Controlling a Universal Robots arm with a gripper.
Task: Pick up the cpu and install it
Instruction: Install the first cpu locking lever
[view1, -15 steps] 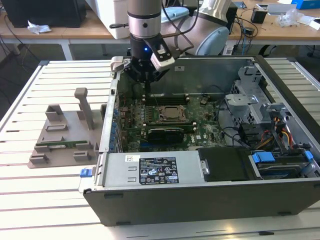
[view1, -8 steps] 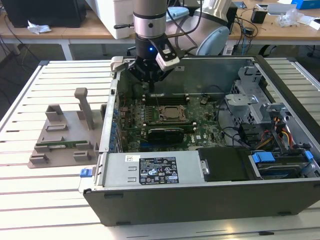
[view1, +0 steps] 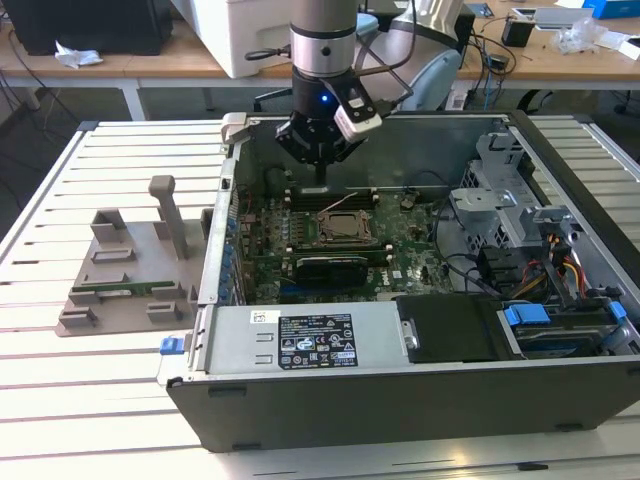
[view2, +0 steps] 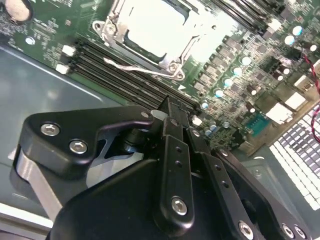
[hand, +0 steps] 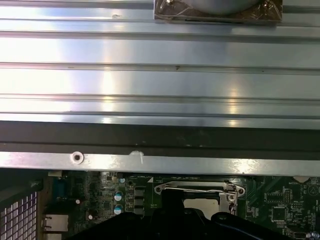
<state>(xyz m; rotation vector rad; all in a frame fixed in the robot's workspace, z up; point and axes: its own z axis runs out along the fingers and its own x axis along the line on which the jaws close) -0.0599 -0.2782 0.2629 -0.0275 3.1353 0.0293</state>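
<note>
From where I stand, the robot's black two-finger gripper (view1: 320, 172) hangs inside the open dark grey metal computer case (view1: 420, 395). It is just behind the black square socket with the metal frame (view1: 346, 226), over the row of long black memory slots (view2: 115, 75).

In the second wrist view its fingers (view2: 175, 145) look pressed together at the tips, and I see nothing between them.

The cpu, a small flat square chip with a silvery metal top (view2: 152, 25), lies inside that socket on the green circuit board (view1: 405, 262). It looks flat and is surrounded by the frame. In the first wrist view it shows as a pale patch (hand: 200, 202) below the thin wire lever (hand: 192, 189). I cannot tell if the frame is already locked over it.

I judge that such a chip is light and stiff, but delicate. The metal top is smooth, so it may slip. The underside contacts and the socket could be damaged by a tilted or forced placement. The safest hold would be on two opposite thin edges, with the chip kept level and only a light squeeze.
</note>
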